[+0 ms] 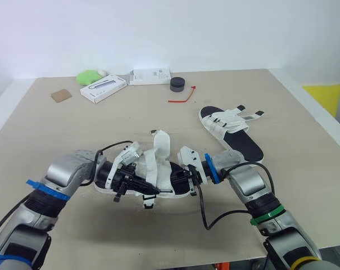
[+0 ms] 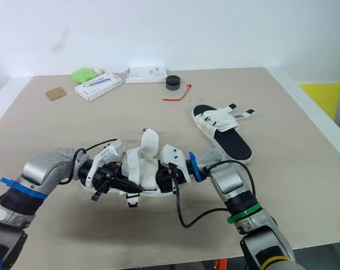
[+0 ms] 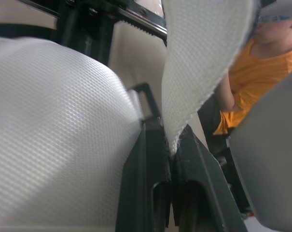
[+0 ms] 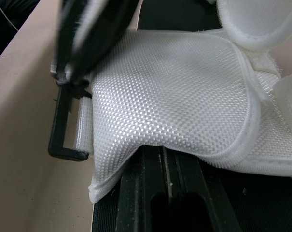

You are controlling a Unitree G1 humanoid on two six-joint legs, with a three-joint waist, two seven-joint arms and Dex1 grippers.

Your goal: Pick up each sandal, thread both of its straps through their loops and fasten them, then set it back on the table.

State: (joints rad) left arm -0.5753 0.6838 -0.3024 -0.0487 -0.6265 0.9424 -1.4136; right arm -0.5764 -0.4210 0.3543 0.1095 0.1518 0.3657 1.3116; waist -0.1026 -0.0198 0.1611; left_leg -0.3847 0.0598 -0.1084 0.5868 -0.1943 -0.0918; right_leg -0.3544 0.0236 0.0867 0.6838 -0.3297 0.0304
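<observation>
One sandal (image 1: 158, 169), black-soled with white woven straps, lies on the table (image 1: 74, 129) at front centre, between both grippers. My left gripper (image 1: 153, 189) comes in from the left and is shut on a white strap (image 3: 203, 63), which is pinched between its fingers (image 3: 146, 183). Another strap end (image 1: 161, 143) stands upright. From the right, my right gripper (image 1: 180, 179) is shut on the sandal's side, under a white strap (image 4: 170, 92) next to a black loop (image 4: 63, 130). The second sandal (image 1: 231, 132) lies flat at the right, apart from both grippers.
Along the far edge lie two white boxes (image 1: 104, 89) (image 1: 150, 76), a green object (image 1: 89, 77), a black round item (image 1: 177, 84), a red cord (image 1: 182, 97) and a brown card (image 1: 61, 95). A person in an orange shirt (image 3: 261, 72) is near the table.
</observation>
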